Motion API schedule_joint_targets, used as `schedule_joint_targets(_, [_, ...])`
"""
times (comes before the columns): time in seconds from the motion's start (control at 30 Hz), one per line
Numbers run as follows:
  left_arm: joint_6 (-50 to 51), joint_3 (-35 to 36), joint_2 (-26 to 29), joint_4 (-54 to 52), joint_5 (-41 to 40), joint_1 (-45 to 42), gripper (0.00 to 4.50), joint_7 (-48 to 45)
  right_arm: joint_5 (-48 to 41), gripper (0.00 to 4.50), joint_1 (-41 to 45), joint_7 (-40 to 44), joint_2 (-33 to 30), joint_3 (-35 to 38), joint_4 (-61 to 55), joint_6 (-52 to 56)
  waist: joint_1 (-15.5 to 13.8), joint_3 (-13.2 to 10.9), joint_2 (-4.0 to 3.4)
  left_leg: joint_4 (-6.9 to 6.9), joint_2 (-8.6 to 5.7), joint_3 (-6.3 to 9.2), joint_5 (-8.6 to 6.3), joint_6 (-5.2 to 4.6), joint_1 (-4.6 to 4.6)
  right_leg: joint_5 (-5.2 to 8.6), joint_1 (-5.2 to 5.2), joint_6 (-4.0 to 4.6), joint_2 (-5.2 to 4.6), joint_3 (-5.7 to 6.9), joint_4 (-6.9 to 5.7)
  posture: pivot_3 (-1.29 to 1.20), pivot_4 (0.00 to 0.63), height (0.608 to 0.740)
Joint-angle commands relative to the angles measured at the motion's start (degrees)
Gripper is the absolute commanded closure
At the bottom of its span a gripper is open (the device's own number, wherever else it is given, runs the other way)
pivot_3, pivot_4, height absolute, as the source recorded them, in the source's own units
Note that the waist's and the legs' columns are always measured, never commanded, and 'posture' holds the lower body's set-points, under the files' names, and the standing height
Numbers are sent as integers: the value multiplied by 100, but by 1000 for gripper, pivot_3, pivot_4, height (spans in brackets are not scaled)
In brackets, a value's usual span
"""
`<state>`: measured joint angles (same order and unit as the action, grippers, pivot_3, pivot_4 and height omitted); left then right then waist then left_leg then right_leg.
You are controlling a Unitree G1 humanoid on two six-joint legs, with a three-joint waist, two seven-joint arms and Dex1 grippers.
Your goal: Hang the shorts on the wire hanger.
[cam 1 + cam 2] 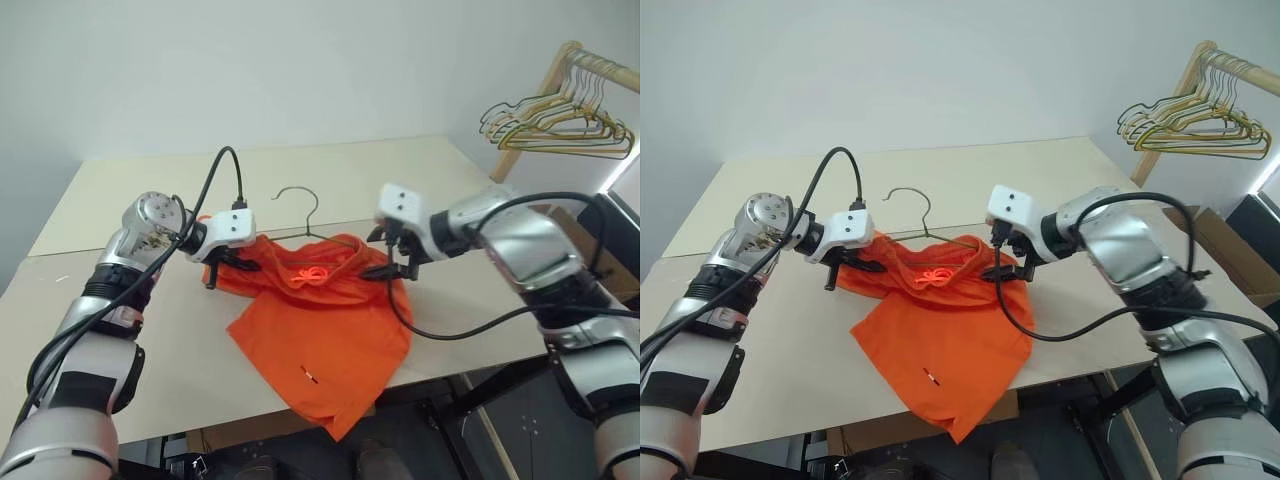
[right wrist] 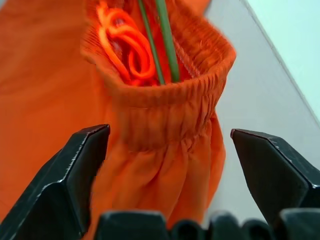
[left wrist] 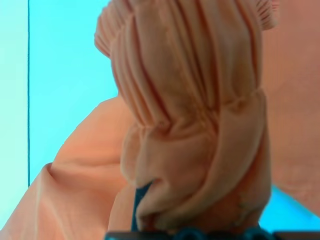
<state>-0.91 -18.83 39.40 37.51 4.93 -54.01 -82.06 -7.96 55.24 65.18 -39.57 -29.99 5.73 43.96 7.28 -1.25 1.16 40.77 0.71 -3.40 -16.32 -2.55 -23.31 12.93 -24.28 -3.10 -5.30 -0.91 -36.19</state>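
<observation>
The bright orange shorts point(image 1: 320, 320) lie on the table, with one leg hanging over its front edge. The wire hanger point(image 1: 300, 197) has its hook lying behind the waistband, and its thin green wires point(image 2: 162, 40) run down inside the gathered waistband point(image 2: 165, 97). My left gripper point(image 1: 232, 263) is shut on the left end of the waistband, with bunched fabric point(image 3: 190, 125) right in front of it. My right gripper point(image 2: 170, 135) stands open at the right end of the waistband, one finger on each side of the fabric and neither pressing on it.
The beige table point(image 1: 400, 170) stretches back to a white wall. A wooden rack point(image 1: 545, 85) at the far right holds bunched gold and pale hangers point(image 1: 560, 125). A cardboard box point(image 1: 1225, 250) stands beside the table's right edge. A black cable point(image 1: 440, 330) loops past the shorts.
</observation>
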Motion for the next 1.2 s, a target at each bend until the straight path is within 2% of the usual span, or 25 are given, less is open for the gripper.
schedule_joint_targets(0.03, [22, 242, 45, -269, -178, -120, 4500, -51, 319, 196, 293, 177, 154, -138, 429, -281, 10, 0, 0, -1, 0, 0, 1, 2, 0, 0, -1, 0, 0, 0, 0, -143, 0, 740])
schedule_joint_targets(0.13, [23, 262, 71, -311, -197, -137, 4500, -40, 442, 918, 402, 280, 267, -123, 752, -410, 29, 0, 0, 0, 0, 1, 2, 4, 1, 0, 0, 0, 0, 0, 0, -135, 0, 740])
schedule_joint_targets(0.4, [-132, 280, 143, -435, -195, -3, 4500, -100, 455, 3870, 417, 822, 93, 14, 672, -474, 54, 0, 0, 0, 1, 3, 2, 4, 1, 0, 0, 0, 0, 0, -2, -135, 0, 740])
schedule_joint_targets(0.47, [-239, 264, 137, -426, -169, 13, 4500, -102, 408, 4470, 400, 951, 52, 47, 618, -405, 63, 0, 0, 0, 1, 4, 2, 4, 1, 0, 0, 0, -1, 1, -2, -135, 0, 740])
schedule_joint_targets(0.6, [-508, 260, 70, -364, -246, 12, 4500, -235, 163, 4470, 325, 1225, -22, 194, 415, 29, 81, 0, 0, 0, 1, 4, 2, 3, 1, 0, 0, 0, 0, 2, -3, -149, 0, 740])
schedule_joint_targets(0.73, [-370, 570, -29, -410, -834, -28, 3355, -632, -145, 4500, 59, 1286, -207, 443, 37, 659, 96, 0, 0, 0, 4, 5, 1, 2, 0, 0, 0, 0, -3, 2, -3, -158, 0, 740])
schedule_joint_targets(0.87, [-43, 1011, -76, -255, -1150, -230, 2045, -395, -678, 4500, -594, 1090, -588, 1021, -581, 1648, 97, 0, 0, 2, 4, 9, 0, 1, 0, 0, 2, 0, -7, 5, -2, -163, 0, 740])
schedule_joint_targets(1.0, [350, 1488, 5, -274, -1465, -266, 752, -37, -1212, 4500, -1451, 556, -883, 1990, -1354, 2745, 102, 0, 0, 1, 6, 10, -1, -2, -1, 0, 3, 0, -7, 5, -1, -177, 0, 740])
schedule_joint_targets(1.07, [551, 1858, -87, -402, -1648, -211, 87, 514, -1429, 4500, -1863, 212, -955, 2638, -1638, 3326, 116, 0, 0, 1, 6, 11, -1, -2, 1, 0, 3, 0, -8, 4, -2, -184, 0, 740])
schedule_joint_targets(1.2, [2068, 2587, -413, -1454, -2458, 7, 40, 1554, -1557, 4500, -2497, -521, -994, 3789, -2068, 4293, 116, 1, 1, 3, 7, 15, -2, -3, 2, -2, 8, -3, -13, 3, -3, -220, 0, 740])
